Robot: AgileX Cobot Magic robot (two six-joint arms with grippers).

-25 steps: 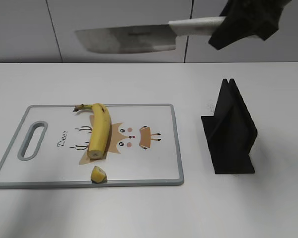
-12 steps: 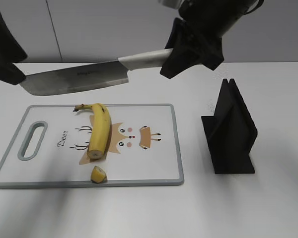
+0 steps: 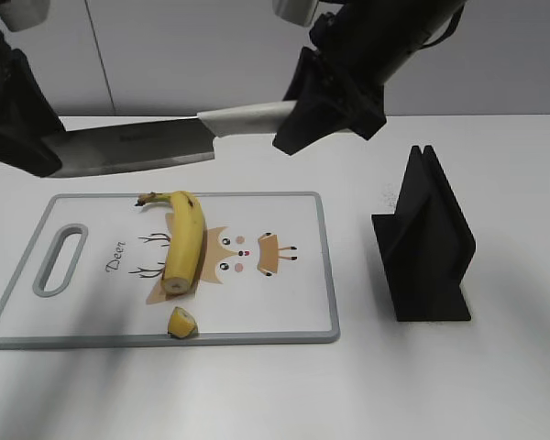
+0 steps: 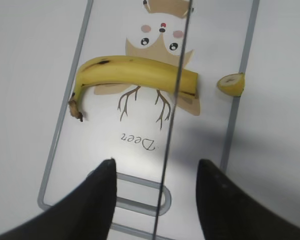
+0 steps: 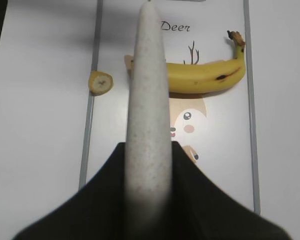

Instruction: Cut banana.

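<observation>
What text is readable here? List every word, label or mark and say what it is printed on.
"Deer": printed in dark script on the cutting board, beside the cartoon deer drawing; it reads upside down in the left wrist view and upright in the right wrist view.
A small dark marking on the knife blade: too blurred to read.
No other text shows on the banana, the black stand or the table.

Both the left gripper (image 4: 155, 200) and the right gripper (image 3: 325, 101) have broad, matte black, wedge-shaped fingers (image 4: 90, 200), with pale grey-white housing above each in the exterior view.
</observation>
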